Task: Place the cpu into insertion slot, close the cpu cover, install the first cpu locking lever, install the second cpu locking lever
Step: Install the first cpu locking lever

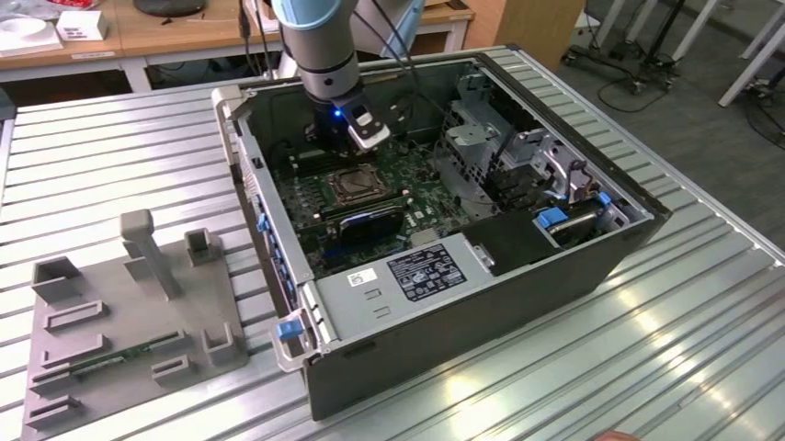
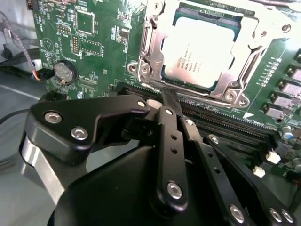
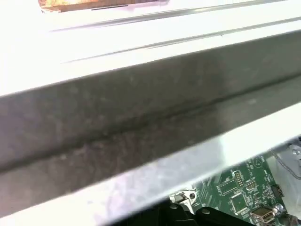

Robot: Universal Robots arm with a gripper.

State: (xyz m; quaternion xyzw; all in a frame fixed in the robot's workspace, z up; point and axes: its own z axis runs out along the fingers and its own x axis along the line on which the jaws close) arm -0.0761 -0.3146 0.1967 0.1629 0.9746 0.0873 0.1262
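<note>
From my console I see the cpu (image 2: pixel 202 52) seated in its socket on the green motherboard (image 2: pixel 89 42), with the cpu cover (image 2: pixel 155 33) lying flat around it, its window framing the pale top. Faint dark print sits on the cpu's top; I leave it unread. The gripper (image 2: pixel 165 101) hovers just beside the cover's near edge, fingers (image 2: pixel 167 141) pressed together on nothing. In the exterior view the gripper (image 1: pixel 356 138) hangs inside the open computer case (image 1: pixel 613 257), above the socket.
</note>
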